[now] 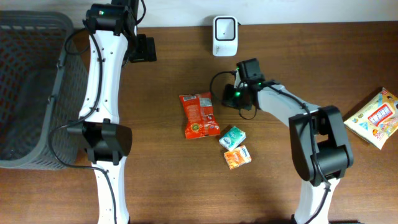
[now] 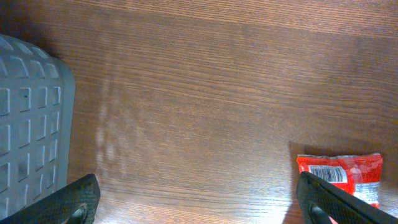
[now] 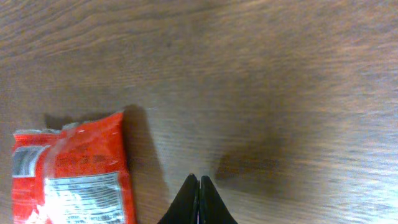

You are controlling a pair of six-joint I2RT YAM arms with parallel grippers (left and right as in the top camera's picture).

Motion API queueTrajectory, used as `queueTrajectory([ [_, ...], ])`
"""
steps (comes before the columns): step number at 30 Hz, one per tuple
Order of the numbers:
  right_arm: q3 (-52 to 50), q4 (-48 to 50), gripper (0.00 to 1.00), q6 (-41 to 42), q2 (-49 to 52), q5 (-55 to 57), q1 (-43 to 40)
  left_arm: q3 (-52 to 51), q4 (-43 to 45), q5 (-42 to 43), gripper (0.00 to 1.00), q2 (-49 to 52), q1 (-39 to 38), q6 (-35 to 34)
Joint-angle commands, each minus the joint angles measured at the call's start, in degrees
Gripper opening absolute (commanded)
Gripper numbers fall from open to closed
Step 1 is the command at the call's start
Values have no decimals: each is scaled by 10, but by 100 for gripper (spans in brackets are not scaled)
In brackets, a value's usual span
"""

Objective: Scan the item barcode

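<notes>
The red packet (image 1: 199,115) is found barcode-up on the table (image 1: 298,50), apart from the scanner (image 1: 224,35) and ungrasped; the right gripper (image 3: 199,200) is held clenched and empty beside it, the left gripper (image 2: 196,190) spread wide, probably readied for pickup

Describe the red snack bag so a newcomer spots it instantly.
From the white scanner, top centre overhead, go down, slightly left. The red snack bag lies flat there. It is larger than the teal packet and orange packet beside it, and the only red one.
</notes>
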Motion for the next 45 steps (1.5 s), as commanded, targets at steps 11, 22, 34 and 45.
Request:
queueTrajectory([
  [11, 85, -116, 4, -19, -5, -125, 96, -2, -1, 4, 99, -1, 1, -10],
  [22, 73, -143, 4, 121, 40, 48, 152, -2, -1, 4, 99, -1, 1, -10],
  [34, 88, -136, 4, -35, 38, 9, 30, -2, -1, 4, 99, -1, 1, -10],
  [45, 225, -315, 62, -52, 1, 11, -1, -2, -1, 4, 99, -1, 1, -10],
])
